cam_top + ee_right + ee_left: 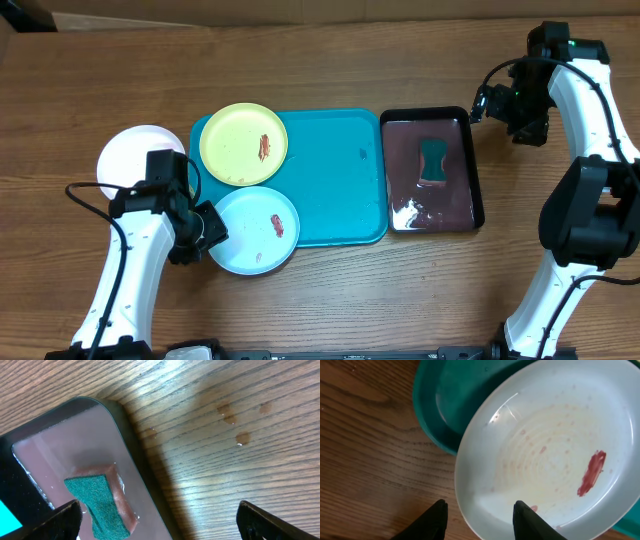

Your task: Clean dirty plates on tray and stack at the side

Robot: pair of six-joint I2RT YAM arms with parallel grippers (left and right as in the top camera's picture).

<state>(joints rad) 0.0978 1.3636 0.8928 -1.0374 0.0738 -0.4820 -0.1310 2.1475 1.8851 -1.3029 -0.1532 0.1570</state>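
Note:
The turquoise tray lies mid-table. The yellow-green plate rests on its far left corner, with a red smear. The light blue plate overhangs its near left corner, smeared red; it fills the left wrist view. The white plate lies on the table left of the tray, partly hidden by my left arm. My left gripper is open, its fingers astride the light blue plate's left rim. My right gripper is open and empty above the black tray's far right corner; its fingers show in the right wrist view.
A black tray with liquid stands right of the turquoise tray and holds a green sponge, also seen in the right wrist view. Water drops lie on the wood beside it.

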